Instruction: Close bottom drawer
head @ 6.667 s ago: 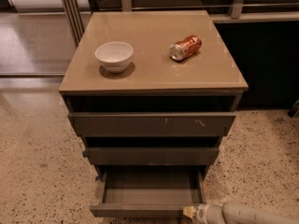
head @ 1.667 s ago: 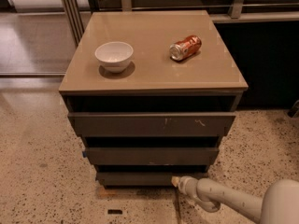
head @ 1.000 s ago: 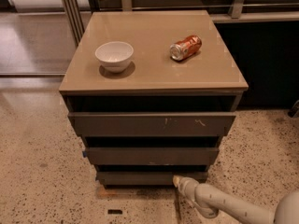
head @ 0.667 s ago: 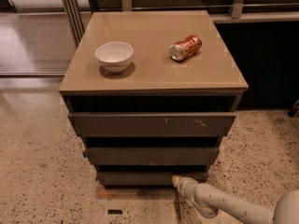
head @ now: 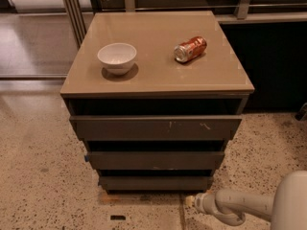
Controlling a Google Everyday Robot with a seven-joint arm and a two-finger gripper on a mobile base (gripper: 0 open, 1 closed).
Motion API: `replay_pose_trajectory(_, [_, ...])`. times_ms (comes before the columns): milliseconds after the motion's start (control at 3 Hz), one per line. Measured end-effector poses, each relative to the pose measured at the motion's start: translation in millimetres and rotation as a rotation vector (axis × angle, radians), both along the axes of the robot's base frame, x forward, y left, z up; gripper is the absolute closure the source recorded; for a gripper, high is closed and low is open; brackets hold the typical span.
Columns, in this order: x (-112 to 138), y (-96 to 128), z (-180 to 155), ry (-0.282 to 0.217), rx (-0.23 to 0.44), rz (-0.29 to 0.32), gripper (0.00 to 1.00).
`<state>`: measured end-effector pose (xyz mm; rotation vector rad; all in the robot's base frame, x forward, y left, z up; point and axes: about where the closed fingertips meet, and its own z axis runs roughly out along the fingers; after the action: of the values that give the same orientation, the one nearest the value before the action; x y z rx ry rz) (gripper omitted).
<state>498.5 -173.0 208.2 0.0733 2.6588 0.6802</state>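
The bottom drawer [head: 156,182] is the narrowest of three dark grey-brown fronts on the cabinet. It sits pushed in, its plain front nearly flush under the middle drawer [head: 156,160]. The top drawer [head: 156,127], the widest, has white scratches. My gripper [head: 192,201] is at the end of the pale arm at the lower right, low over the floor, just below and in front of the bottom drawer's right end, a small gap away from it.
A white bowl [head: 117,58] and a tipped orange can [head: 190,49] lie on the beige cabinet top [head: 158,75]. Speckled floor surrounds the cabinet. A small dark mark [head: 117,217] lies on the floor in front. Metal poles and a dark wall stand behind.
The bottom drawer went from pulled out to pushed in. In the last second my gripper has drawn back slightly from the drawer front, toward the lower right.
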Motion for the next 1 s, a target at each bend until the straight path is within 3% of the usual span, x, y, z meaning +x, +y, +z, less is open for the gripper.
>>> replay_pose_trajectory(333, [-22.4, -3.7, -3.5, 0.052, 0.033, 0.041, 0.84])
replay_pose_trajectory(1000, [-21.6, -0.8, -2.7, 0.05, 0.038, 0.043, 0.38])
